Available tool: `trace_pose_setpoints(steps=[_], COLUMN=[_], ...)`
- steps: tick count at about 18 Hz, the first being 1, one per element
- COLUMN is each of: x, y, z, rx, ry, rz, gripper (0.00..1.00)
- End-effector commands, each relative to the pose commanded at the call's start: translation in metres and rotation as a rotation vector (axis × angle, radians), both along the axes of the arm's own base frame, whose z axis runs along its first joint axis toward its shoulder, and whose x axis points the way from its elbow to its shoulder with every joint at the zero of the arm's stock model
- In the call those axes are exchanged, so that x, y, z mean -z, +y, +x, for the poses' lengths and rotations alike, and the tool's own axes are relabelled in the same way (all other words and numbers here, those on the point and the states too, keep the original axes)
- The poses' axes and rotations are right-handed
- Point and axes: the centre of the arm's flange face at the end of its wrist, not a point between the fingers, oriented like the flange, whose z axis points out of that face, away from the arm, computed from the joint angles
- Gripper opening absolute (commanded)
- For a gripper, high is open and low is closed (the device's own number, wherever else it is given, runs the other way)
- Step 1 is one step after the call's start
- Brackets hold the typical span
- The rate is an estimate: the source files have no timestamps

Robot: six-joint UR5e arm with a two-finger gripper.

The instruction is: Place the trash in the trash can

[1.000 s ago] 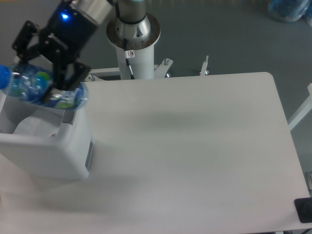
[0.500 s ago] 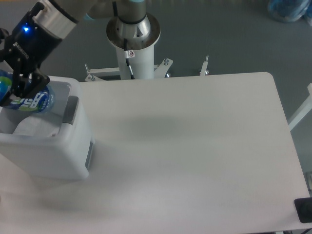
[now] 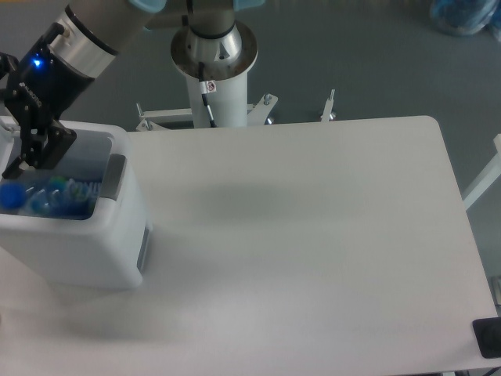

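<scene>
- Bottle [image 3: 43, 197] lying inside the bin [image 3: 86, 251], low in the opening, free of any grip (blurred, perhaps mid-fall).
- Long axis roughly level and running left to right across the bin; blue cap at the left end, base toward the grey panel on the bin's right rim.
- Gripper [image 3: 35, 149] hanging over the bin's back left corner, just above the bottle; jaws look spread with nothing between them, though the dark fingers partly merge with the bin's shadow.
- Step in hand, by judgement: clearing out after the drop.
- Best done by lifting straight up from the bin before any sideways travel, so as not to clip the rim or panel.
- No bag visible on the table [image 3: 313, 235] right of the bin; whether in the bin under the bottle, cannot tell.
</scene>
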Motion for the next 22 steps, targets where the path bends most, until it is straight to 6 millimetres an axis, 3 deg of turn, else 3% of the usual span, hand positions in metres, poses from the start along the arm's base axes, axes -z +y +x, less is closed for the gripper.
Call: trace_pose_setpoints(steps=[2, 6, 10, 14, 18, 22], x=[-0.006, -0.025, -0.004, 0.002, 0.024, 0.069], y=[-0.004, -0.039, -0.078, -0.125, -0.158, -0.168], z=[-0.009, -0.074, -0.157, -0.234, -0.286, -0.327], rx=[-0.02, -0.142, -0.227, -0.369, -0.444, -0.477], ry=[0.006, 0.064, 0.175, 0.203, 0.232, 0.359], rz=[0.009, 0.051, 0.064, 0.049, 0.011, -0.166], gripper=[1.0, 1.0, 1.0, 1.0, 1.0, 1.0])
